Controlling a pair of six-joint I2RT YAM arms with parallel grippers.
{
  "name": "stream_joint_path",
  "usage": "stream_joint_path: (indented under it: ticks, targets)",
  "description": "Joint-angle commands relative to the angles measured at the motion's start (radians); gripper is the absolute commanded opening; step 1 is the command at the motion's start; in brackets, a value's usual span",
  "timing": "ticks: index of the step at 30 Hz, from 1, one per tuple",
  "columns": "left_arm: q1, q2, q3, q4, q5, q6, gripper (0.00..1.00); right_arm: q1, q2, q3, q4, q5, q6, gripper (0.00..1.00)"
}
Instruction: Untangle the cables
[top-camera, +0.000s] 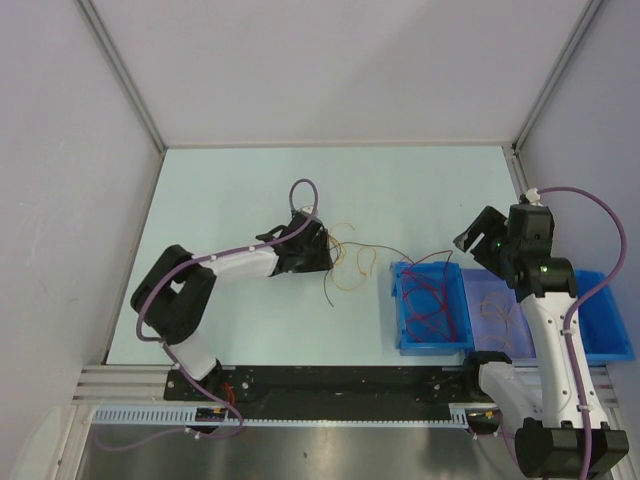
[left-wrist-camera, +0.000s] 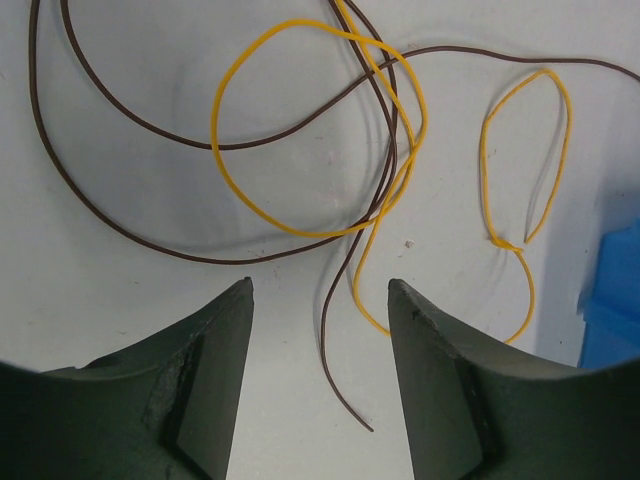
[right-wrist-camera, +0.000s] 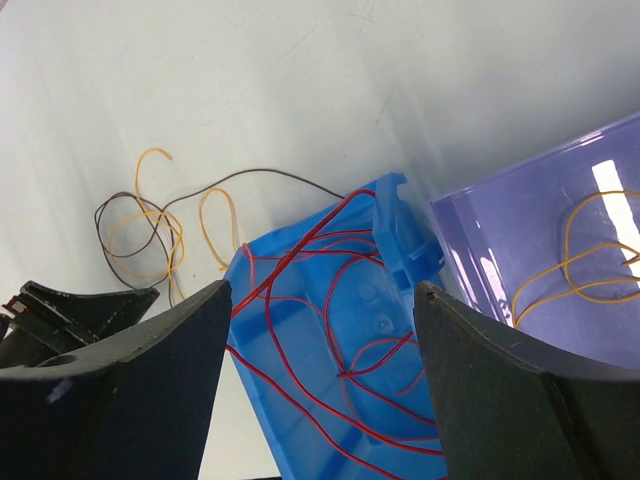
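Observation:
A loose tangle of thin brown and yellow cables lies on the pale table, just right of my left gripper. In the left wrist view, the left gripper stands open low over the table. The free end of the brown cable runs between its fingers, touching neither. A yellow cable loops just ahead, and its tail passes close to the right finger. My right gripper hangs open and empty above a blue bin that holds red cables.
The blue bin sits at the right, with a purple bin holding yellow cable beside it. Another blue bin stands at the far right. White walls enclose the table on three sides.

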Motion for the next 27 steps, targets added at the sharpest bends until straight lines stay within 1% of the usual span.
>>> stream_joint_path:
  ticks: [1, 8, 11, 12, 14, 16, 17, 18, 19, 20, 21, 27]
  targets:
    - [0.007, 0.024, 0.045, 0.065, -0.002, -0.031, 0.60, 0.005, 0.006, 0.040, 0.031, 0.005, -0.028, 0.78]
    - [0.009, 0.058, 0.078, 0.068, -0.025, -0.044, 0.58, 0.005, 0.009, 0.040, 0.035, 0.003, -0.042, 0.77]
    - [0.009, 0.072, 0.091, 0.068, -0.030, -0.048, 0.54, 0.005, 0.011, 0.038, 0.037, 0.005, -0.046, 0.78]
    - [0.010, 0.075, 0.096, 0.068, -0.030, -0.048, 0.50, 0.005, 0.012, 0.038, 0.035, 0.005, -0.046, 0.78]
    - [0.009, 0.084, 0.104, 0.067, -0.033, -0.049, 0.47, 0.005, 0.012, 0.037, 0.037, 0.002, -0.048, 0.78]
    - [0.009, 0.093, 0.113, 0.058, -0.038, -0.051, 0.37, 0.005, 0.012, 0.037, 0.040, 0.001, -0.049, 0.78]
    - [0.009, 0.103, 0.121, 0.053, -0.039, -0.054, 0.31, 0.005, 0.012, 0.037, 0.038, 0.000, -0.049, 0.78]
    - [0.009, 0.104, 0.124, 0.048, -0.039, -0.052, 0.19, 0.005, 0.012, 0.035, 0.040, 0.000, -0.051, 0.78]
    - [0.009, 0.107, 0.127, 0.047, -0.041, -0.055, 0.11, 0.005, 0.012, 0.035, 0.038, -0.002, -0.051, 0.78]
    - [0.009, 0.107, 0.130, 0.045, -0.042, -0.055, 0.05, 0.003, 0.012, 0.035, 0.040, -0.005, -0.051, 0.78]
    - [0.010, 0.103, 0.131, 0.041, -0.051, -0.055, 0.00, 0.005, 0.011, 0.035, 0.040, -0.005, -0.051, 0.78]
    - [0.007, 0.028, 0.122, 0.045, -0.055, -0.040, 0.00, 0.005, -0.011, 0.033, 0.031, -0.011, -0.046, 0.78]
